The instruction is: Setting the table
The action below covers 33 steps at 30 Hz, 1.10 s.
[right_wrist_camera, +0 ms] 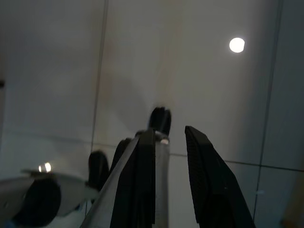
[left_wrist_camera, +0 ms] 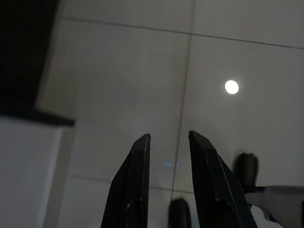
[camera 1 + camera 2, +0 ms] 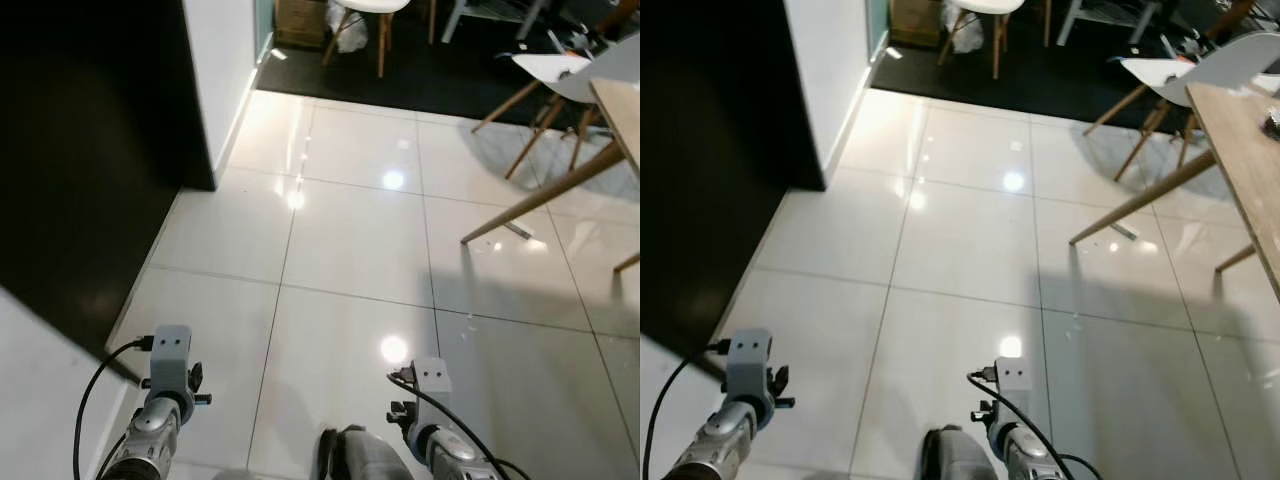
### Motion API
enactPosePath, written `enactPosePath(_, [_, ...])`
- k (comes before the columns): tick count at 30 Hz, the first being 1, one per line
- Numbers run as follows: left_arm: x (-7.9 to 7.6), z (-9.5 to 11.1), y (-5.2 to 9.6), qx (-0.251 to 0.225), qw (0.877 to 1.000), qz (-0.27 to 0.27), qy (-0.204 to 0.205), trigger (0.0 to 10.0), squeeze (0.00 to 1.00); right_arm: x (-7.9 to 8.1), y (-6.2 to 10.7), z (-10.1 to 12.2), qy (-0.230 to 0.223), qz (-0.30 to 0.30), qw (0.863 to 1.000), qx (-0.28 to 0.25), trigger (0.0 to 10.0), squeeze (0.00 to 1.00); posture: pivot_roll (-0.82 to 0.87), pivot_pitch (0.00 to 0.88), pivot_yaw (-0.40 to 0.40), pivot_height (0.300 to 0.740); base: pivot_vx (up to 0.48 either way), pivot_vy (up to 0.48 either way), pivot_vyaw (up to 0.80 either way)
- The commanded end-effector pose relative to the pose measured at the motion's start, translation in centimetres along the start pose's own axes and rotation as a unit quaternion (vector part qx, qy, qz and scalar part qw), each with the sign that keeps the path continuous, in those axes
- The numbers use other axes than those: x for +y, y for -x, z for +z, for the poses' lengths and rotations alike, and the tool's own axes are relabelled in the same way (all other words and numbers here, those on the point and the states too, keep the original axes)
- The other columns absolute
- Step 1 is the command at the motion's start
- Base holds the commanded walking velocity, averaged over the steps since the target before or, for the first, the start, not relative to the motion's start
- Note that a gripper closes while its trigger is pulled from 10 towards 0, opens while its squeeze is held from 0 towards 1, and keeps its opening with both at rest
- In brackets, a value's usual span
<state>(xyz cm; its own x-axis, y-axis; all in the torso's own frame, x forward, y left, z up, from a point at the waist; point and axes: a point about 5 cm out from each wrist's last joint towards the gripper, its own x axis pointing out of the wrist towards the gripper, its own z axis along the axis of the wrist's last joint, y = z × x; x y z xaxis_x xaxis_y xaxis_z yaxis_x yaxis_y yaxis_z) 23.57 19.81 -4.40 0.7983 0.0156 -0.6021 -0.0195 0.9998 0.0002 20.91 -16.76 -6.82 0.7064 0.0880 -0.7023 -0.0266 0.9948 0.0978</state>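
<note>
A wooden table stands at the far right of a glossy white tiled floor, with white chairs just beyond it. Well short of the table, both arms hang low over the tiles: the left gripper and right gripper each hold their black fingers slightly parted, pinching nothing. A dark wall lies opposite the table.
</note>
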Motion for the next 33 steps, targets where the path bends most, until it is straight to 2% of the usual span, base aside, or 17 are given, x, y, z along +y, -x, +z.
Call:
enactPosePath(1, [-0.7,-0.3,0.0,0.005,1.0,-0.012,-0.002,10.0,0.0,-0.8,0.2,-0.1,-0.012,-0.015,1.0,-0.005,10.0,0.0,0.08,0.063,-0.01,0.74,0.341,0.0,-0.8])
enactPosePath(14, [-1.0,0.2,-0.2,-0.003,1.0,-0.016,0.0,10.0,0.0,-0.8,0.2,0.4,-0.014,-0.012,0.999,-0.028,10.0,0.0,0.08,0.059,-0.015,0.74,0.342,0.0,0.0])
enactPosePath(33, [-0.9,0.2,-0.2,-0.001,1.0,-0.02,-0.006,10.0,0.0,-1.0,0.5,-0.8,-0.019,-0.023,1.0,-0.006,10.0,0.0,0.09,0.07,-0.002,0.74,0.342,0.0,-0.04])
